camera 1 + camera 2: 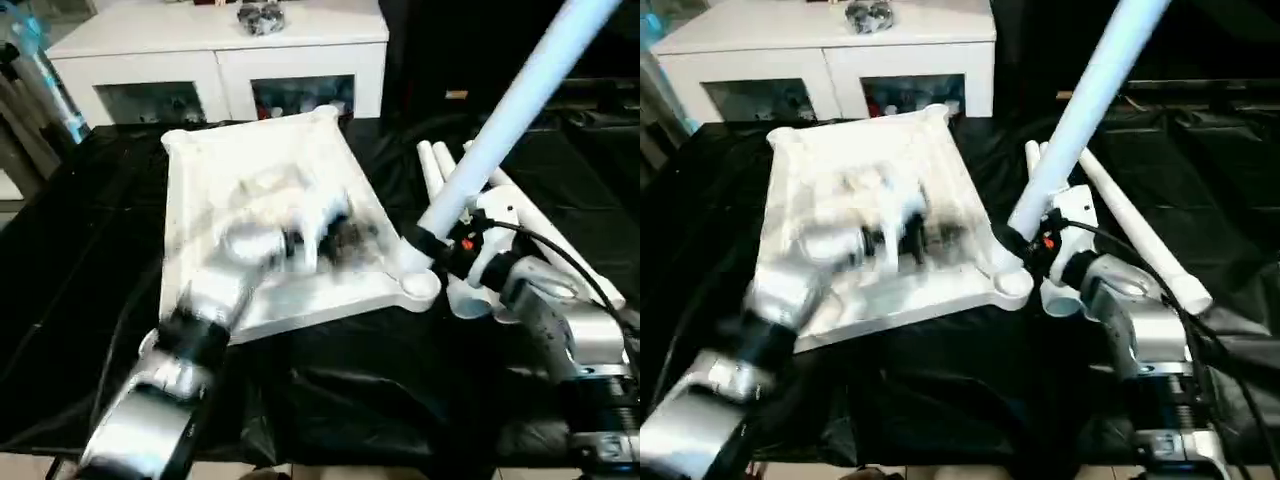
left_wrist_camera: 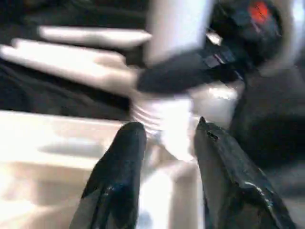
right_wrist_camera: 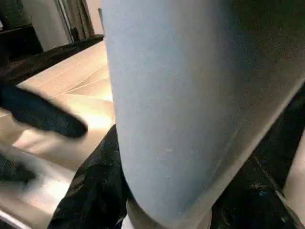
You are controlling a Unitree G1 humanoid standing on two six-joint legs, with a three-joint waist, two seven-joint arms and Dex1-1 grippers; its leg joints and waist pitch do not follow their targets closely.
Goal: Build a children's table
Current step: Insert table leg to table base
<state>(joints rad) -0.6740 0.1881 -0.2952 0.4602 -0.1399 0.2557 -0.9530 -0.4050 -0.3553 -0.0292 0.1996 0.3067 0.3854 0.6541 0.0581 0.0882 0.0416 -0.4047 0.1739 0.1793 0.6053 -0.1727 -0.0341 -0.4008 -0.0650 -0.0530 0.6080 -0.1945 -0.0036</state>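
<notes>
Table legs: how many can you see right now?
3. One leg stands tilted in the tabletop's near corner socket, gripped by the right pincer. Two loose legs lie on the black cloth behind it. A fourth may be hidden.

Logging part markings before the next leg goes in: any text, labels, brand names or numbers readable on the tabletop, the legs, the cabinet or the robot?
No readable text anywhere.
Tabletop: plain white, no lettering seen.
Held leg and spare legs: no markings.
Cabinet: items behind its glass are too blurred to read.
Red mark on the right end effector: no legible characters.
</notes>
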